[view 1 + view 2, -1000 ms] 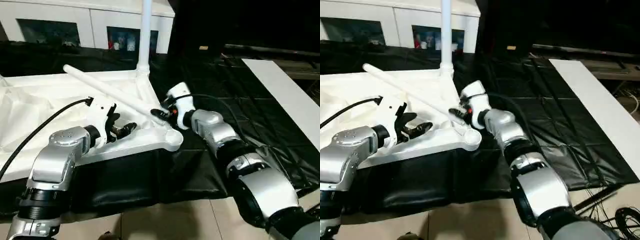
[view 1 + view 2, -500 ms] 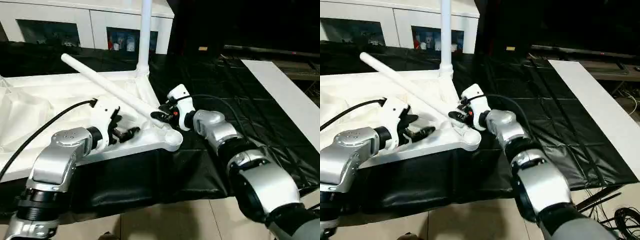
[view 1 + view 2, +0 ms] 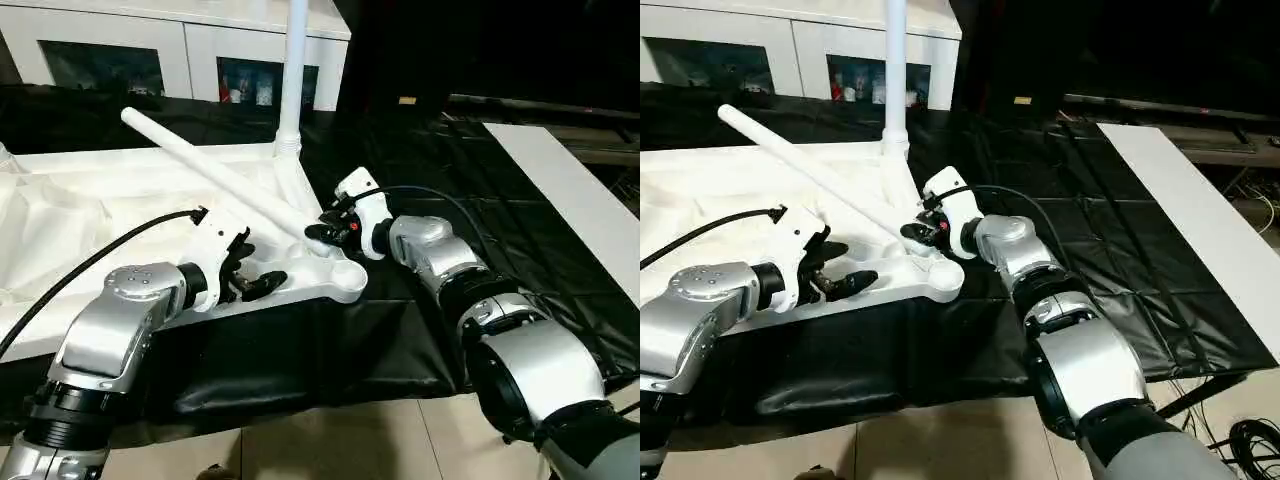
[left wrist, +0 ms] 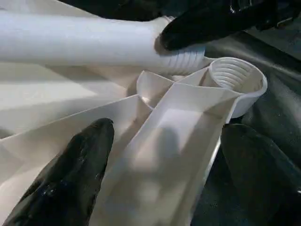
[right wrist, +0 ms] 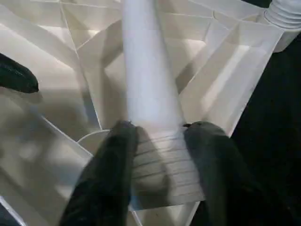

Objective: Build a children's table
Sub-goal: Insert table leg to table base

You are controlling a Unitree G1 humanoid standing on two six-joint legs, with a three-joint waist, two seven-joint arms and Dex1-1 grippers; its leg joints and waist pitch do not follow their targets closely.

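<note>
Across the near right corner of the upturned tabletop (image 3: 120, 200) lies a loose leg (image 3: 215, 175), its long axis running from the far left, where the thin end is raised, down to the near right, where its threaded end sits just beside the round corner socket (image 3: 345, 277). The tabletop rests ribbed side up on a black sheet (image 3: 500, 230), with that socket at its near right corner. A second leg (image 3: 293, 70) stands upright in the far right corner socket.

The right gripper (image 3: 322, 232) reaches in from the right, its forearm stretched low over the black sheet, and its two black fingers (image 5: 113, 165) are clamped on either side of the loose leg's threaded end. The left gripper (image 3: 255, 275) comes in from the near left with its wrist bent toward the socket corner; its fingers (image 4: 70, 174) are spread wide, straddling the tabletop's edge rib and holding nothing.

Beyond the tabletop stands a white cabinet (image 3: 190, 50) with dark glass doors. A long white board (image 3: 570, 200) lies on the black sheet to the right, well apart from the work.
</note>
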